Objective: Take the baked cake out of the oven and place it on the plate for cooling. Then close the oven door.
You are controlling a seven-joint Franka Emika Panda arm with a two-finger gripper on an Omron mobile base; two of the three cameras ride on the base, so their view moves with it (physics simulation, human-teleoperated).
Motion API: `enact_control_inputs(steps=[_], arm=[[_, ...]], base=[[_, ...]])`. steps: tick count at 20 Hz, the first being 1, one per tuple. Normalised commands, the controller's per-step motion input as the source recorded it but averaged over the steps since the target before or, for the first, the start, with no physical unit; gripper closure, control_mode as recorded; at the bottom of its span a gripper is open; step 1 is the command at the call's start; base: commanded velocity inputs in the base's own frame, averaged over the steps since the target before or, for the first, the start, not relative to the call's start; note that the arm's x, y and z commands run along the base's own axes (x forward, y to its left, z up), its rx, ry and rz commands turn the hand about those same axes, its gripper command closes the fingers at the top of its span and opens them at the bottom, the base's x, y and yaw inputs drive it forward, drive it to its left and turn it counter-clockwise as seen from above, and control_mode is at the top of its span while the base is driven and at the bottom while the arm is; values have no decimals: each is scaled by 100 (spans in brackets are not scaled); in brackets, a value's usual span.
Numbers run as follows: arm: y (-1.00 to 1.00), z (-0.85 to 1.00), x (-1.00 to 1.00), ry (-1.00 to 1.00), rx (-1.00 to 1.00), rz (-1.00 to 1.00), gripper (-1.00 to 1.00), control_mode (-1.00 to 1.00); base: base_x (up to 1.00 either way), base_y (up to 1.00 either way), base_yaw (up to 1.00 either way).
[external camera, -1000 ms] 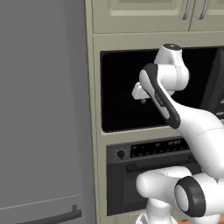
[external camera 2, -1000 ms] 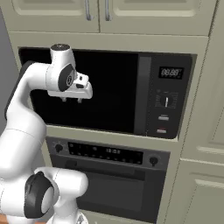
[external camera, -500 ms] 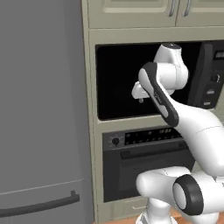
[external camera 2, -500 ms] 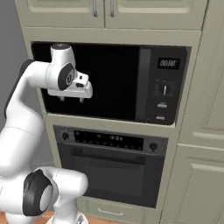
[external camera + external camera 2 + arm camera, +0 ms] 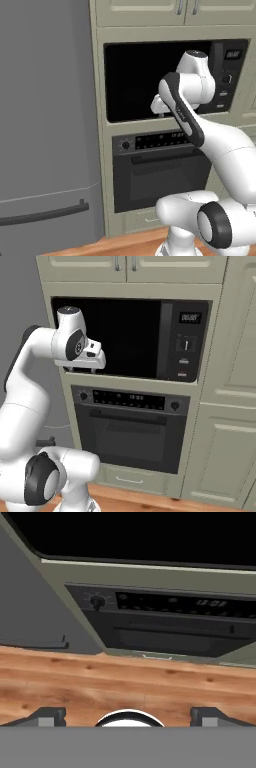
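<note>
While the oven (image 5: 131, 428), low in the cabinet wall right of the fridge (image 5: 47, 125), has its oven door (image 5: 129, 442) shut, nothing looks begun, and the gripper (image 5: 89, 369) hangs released and empty before the microwave (image 5: 132, 338).

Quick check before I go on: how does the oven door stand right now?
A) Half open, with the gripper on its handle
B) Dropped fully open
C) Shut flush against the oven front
C: the oven door sits flush below the control strip, and the gripper hangs open, apart from it.
</note>
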Motion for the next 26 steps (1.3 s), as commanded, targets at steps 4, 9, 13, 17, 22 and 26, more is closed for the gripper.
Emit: enact_control_inputs(steps=[4,9,13,17,22,26], arm=[[0,0,0,0,0,0,-100,100],[0,0,0,0,0,0,-100,100],[0,0,0,0,0,0,-100,100],[-23,-3,-58,0,2,-2,-100,-100],[-84,-27,-35,0,15,-24,-100,-100],[-80,-47,0,0,25,-41,-100,-100]], base=[[-19,0,0],[-5,0,0],[-17,0,0],[0,0,0],[0,0,0],[0,0,0]])
